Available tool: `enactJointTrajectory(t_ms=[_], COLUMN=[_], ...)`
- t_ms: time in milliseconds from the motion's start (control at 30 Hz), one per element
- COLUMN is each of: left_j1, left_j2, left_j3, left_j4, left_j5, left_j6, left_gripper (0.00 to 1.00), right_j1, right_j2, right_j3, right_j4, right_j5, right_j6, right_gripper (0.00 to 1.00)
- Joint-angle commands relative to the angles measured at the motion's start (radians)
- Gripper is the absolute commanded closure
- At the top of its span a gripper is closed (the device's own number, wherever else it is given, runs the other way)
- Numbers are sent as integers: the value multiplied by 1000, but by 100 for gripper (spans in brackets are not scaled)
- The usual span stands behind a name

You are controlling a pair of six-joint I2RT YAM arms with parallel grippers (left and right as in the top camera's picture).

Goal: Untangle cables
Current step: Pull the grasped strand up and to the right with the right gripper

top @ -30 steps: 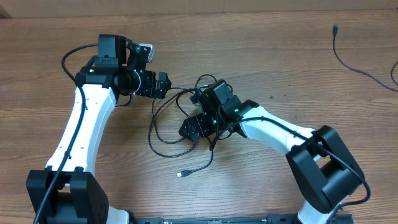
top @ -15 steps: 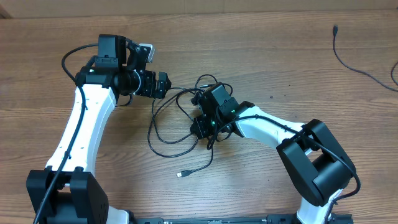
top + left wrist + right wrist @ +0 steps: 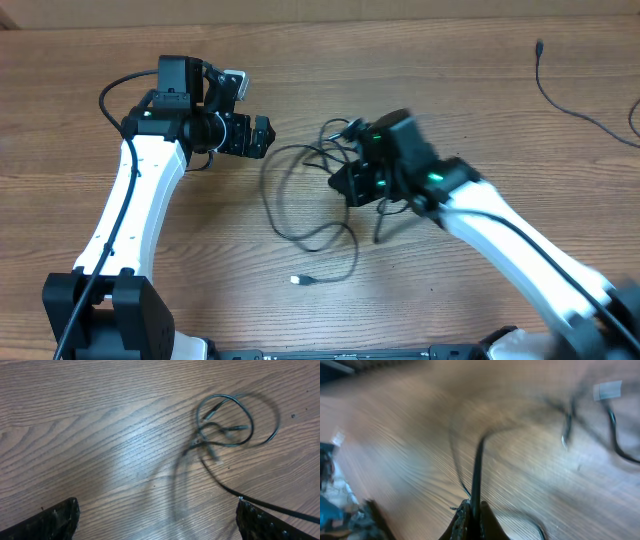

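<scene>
Bottom centre, right wrist view: right fingers (image 3: 490, 527) clamped on one strand of the cables (image 3: 477, 475), heaped mid-frame overhead. Risks cinching them tighter if yanked hard. Farther, upper left: left fingers (image 3: 55, 522) wide, empty; nothing pinned, so risks dragging everything across the counter (image 3: 450, 90).

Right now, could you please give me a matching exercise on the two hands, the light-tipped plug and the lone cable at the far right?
1. left hand
2. right hand
3. plug
4. lone cable

A. shut on a tangled cable
B. far right, apart from the rest
C. open, holding nothing
D. lying loose at the front, ungripped

Pairs: 1-C, 2-A, 3-D, 4-B
</scene>
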Motion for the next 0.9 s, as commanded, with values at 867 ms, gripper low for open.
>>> enactJointTrajectory(t_ms=[867], left_j1=[-1], left_j2=[-2], left_j3=[21], left_j4=[0], left_j5=[-6], left_j6=[-6], left_gripper=[0], right_j1=[-340], right_j2=[-482], right_j3=[301], right_j4=[366], right_j5=[89], right_j6=[158], right_gripper=[96])
